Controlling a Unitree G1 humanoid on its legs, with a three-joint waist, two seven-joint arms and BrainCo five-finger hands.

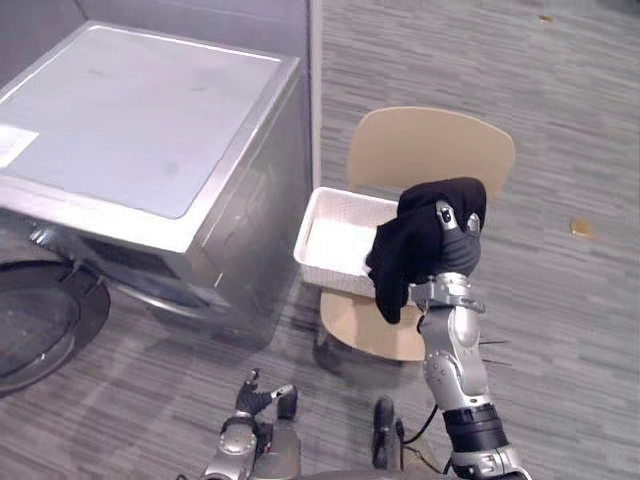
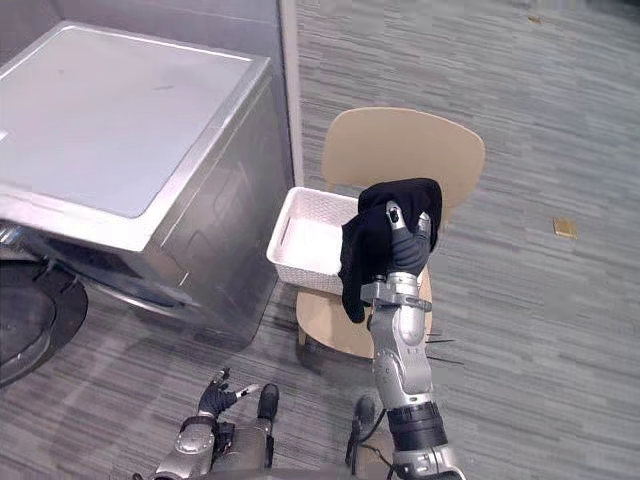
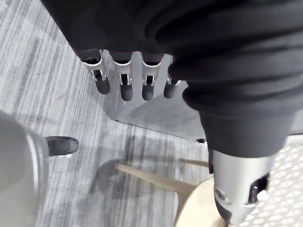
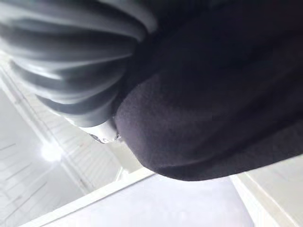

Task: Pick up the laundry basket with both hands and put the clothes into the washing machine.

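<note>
A white lattice laundry basket [image 1: 322, 212] sits on the seat of a light wooden chair [image 1: 430, 145], its inside looking bare. My right hand [image 1: 458, 250] is raised over the basket's right end, shut on a black garment [image 1: 400, 255] that drapes over the hand and hangs down its left side. The same black garment [image 4: 213, 118] lies against the hand in the right wrist view. My left hand [image 1: 255, 400] is low in front of the chair, open, its straight fingers [image 3: 125, 85] holding nothing.
The grey washing machine [image 1: 150, 120] stands to the left of the chair, close to the basket. Its round door [image 1: 40, 320] hangs open at the far left. A small yellowish scrap [image 1: 582, 228] lies on the carpet to the right.
</note>
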